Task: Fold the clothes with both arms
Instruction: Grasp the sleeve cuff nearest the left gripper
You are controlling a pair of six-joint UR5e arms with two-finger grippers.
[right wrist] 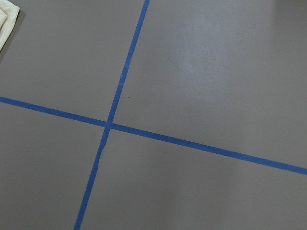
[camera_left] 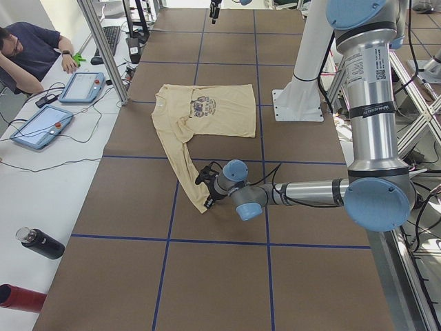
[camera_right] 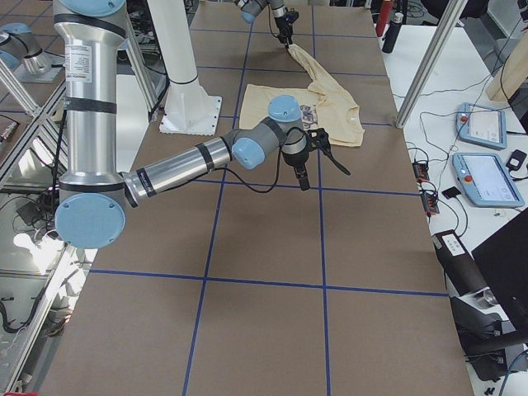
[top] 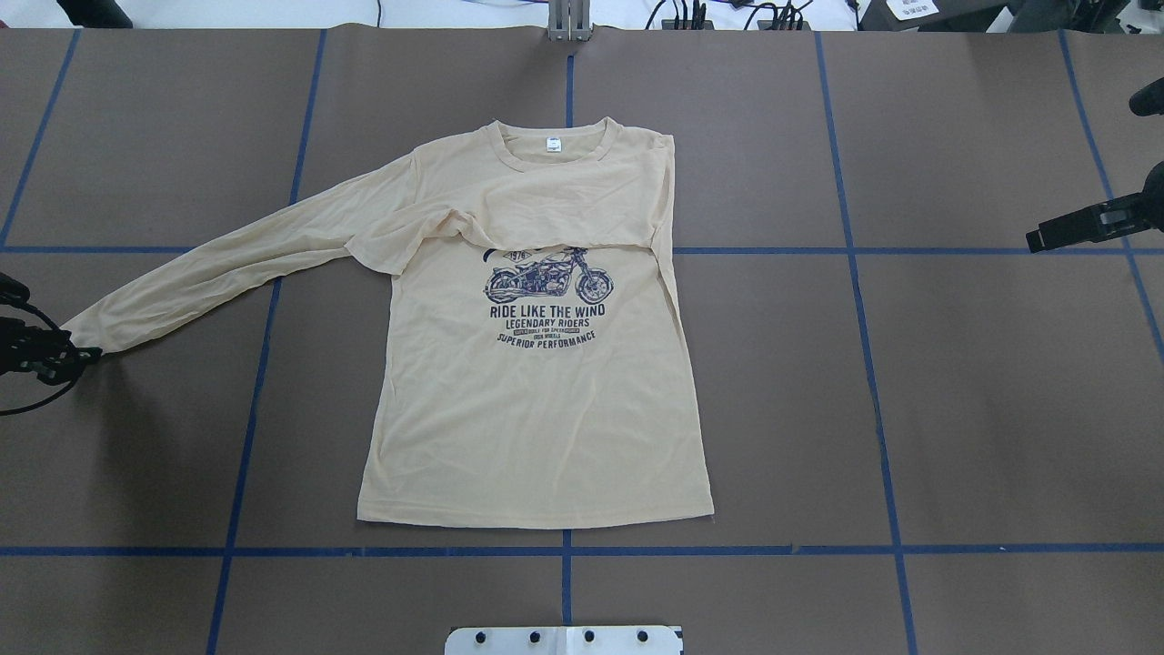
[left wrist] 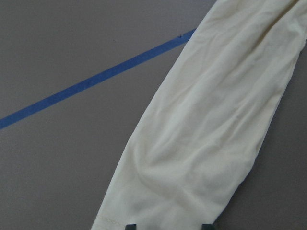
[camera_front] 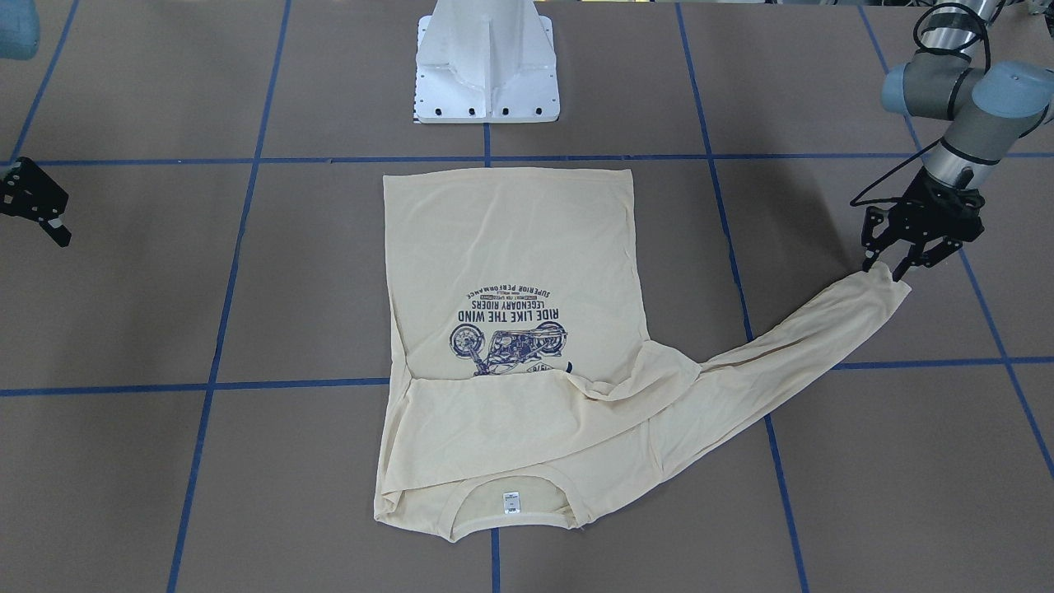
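Observation:
The cream-yellow long-sleeved T-shirt (camera_front: 510,247) lies flat and print-up on the brown table (camera_front: 123,313), with its neck label (camera_front: 511,501) on the side away from the robot. One sleeve is folded across the chest. The other sleeve (top: 218,273) stretches out flat toward my left gripper (camera_front: 885,270). That gripper is down at the cuff with its jaws apart and the cuff edge between them. The left wrist view shows the sleeve (left wrist: 201,134) running away from the fingertips (left wrist: 130,226). My right gripper (camera_front: 37,216) is open and empty, well off to the other side of the shirt.
The white pedestal base (camera_front: 486,66) stands behind the shirt's hem. Blue tape lines (right wrist: 110,124) grid the table. In the exterior left view an operator (camera_left: 27,52), two tablets (camera_left: 83,86) and bottles (camera_left: 41,243) are on a side bench beyond the table.

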